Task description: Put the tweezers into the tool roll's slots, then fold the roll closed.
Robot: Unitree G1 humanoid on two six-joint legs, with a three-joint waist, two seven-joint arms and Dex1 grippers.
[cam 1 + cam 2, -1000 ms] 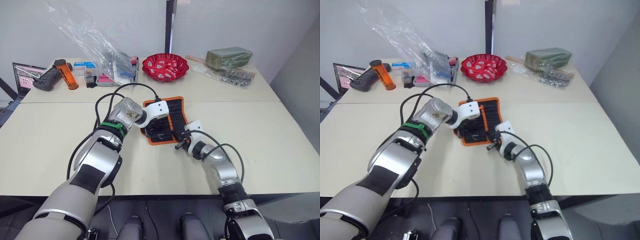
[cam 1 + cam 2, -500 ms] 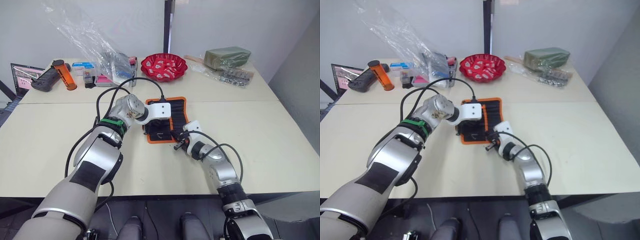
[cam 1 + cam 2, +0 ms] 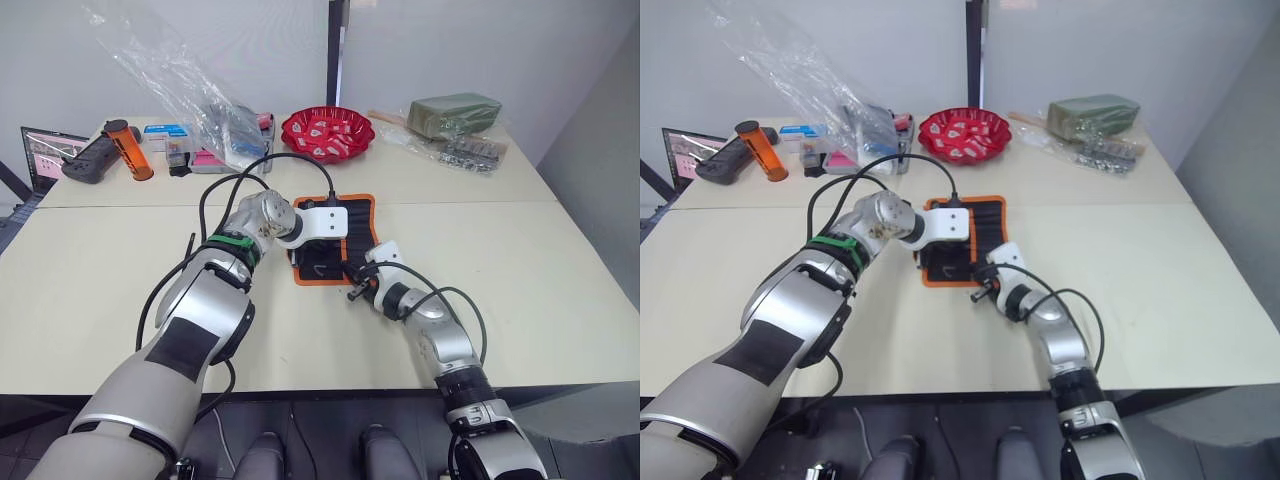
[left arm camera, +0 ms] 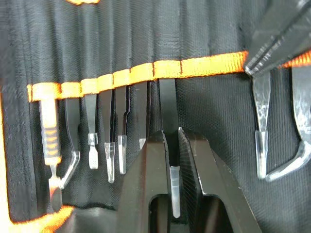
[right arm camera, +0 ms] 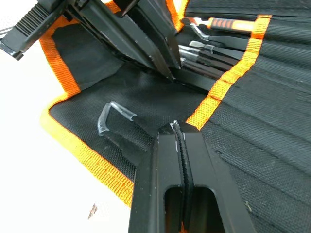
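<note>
We see the left gripper [image 4: 173, 145] clamped on one pair of tweezers [image 4: 174, 191] standing in a slot [image 4: 167, 92] of the tool roll [image 3: 352, 215], open mid-table. Just right, the right gripper [image 5: 180, 133] rests on the roll's orange strip [image 5: 228, 77], fingers pressed together, holding nothing.

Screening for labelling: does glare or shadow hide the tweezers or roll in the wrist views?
Left wrist view: the tweezers glint at the tips but stay readable; the left tool, shut on one, covers its middle. Right wrist view: the table is blown out white, the roll evenly lit, no hard shadows.
</note>
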